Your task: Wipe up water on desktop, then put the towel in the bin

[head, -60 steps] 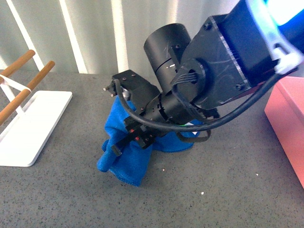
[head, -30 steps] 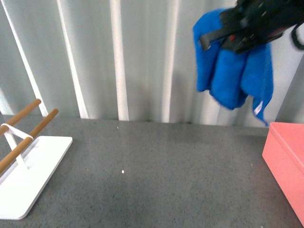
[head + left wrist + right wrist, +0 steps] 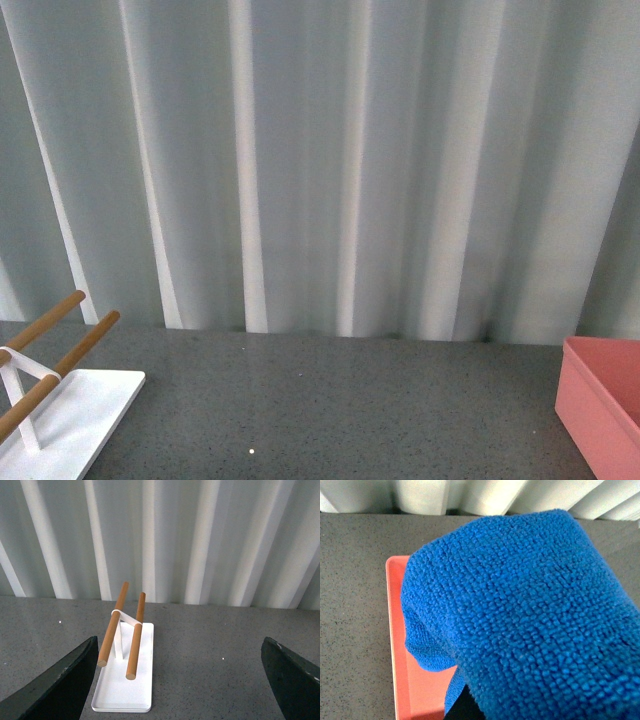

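1. Rack (image 3: 122, 690): a white flat base carrying two parallel wooden rods (image 3: 114, 625). It stands on the robot's left part of the desktop (image 3: 330, 405), well apart from the bin. Nothing hangs on it, and it appears to play no part in the present step
2. Bin (image 3: 600, 405): a pink open-topped box at the right edge of the front view. In the right wrist view its rim (image 3: 392, 630) and floor lie below the towel, so it is placed to catch a dropped cloth
3. Towel (image 3: 520, 615): blue and nubbly, bunched so that it fills most of the right wrist view. It is carried above the bin, with part of it over the rim and the adjoining desktop, and no contact with the bin is visible. Judged stage: the towel is brought over the bin and release remains
4. Right gripper: hidden behind the cloth, so the jaw gap cannot be seen. Since the towel hangs aloft before this wrist camera, the jaws are judged clamped on it
5. Left gripper (image 3: 180, 645): jaws spread wide with nothing between them. It faces the rack and is judged idle
6. Wall (image 3: 330, 170): pale, with vertical ribs, closing the scene behind the desk
7. Desktop: dark grey and finely speckled. No wet patch is distinguishable, only a few white specks (image 3: 252, 452)
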Controlling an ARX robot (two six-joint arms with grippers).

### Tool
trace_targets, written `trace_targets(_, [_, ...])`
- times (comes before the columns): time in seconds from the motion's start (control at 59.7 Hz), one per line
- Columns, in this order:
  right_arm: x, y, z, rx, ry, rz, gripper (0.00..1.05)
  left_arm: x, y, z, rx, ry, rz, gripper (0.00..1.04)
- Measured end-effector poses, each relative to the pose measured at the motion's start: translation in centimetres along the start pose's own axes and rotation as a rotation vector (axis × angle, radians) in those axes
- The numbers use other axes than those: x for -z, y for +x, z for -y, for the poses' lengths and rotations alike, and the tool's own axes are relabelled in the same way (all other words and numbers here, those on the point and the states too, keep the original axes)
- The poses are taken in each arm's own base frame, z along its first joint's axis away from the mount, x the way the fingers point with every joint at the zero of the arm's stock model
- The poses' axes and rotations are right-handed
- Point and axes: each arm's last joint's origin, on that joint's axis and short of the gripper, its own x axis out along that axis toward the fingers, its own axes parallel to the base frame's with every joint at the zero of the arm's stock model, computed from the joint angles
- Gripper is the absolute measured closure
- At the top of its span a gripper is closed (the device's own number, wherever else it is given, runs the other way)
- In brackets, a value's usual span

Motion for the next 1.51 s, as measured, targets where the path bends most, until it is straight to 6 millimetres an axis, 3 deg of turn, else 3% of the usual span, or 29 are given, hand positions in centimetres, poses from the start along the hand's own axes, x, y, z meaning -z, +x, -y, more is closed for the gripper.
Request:
trace_targets(0.335, [3.8,3.2,-0.6,-0.037,0.135,-0.140,0.99,0.0,0.0,0.0,0.000,0.000,0.000,0.07])
trace_targets(0.603, [4.2,3.4,-0.4,-0.016,0.161,-0.179,0.99,0.0,0.0,0.0,0.000,0.000,0.000,0.07])
trace_targets(1.138, [4.3,3.6,-0.2,-0.020,0.165,-0.196,0.06,0.0,0.0,0.0,0.000,0.000,0.000,0.07])
trace_targets(1.507, [4.3,3.6,-0.2,-0.020,0.167,-0.196,0.07,0.0,0.0,0.0,0.000,0.000,0.000,0.07])
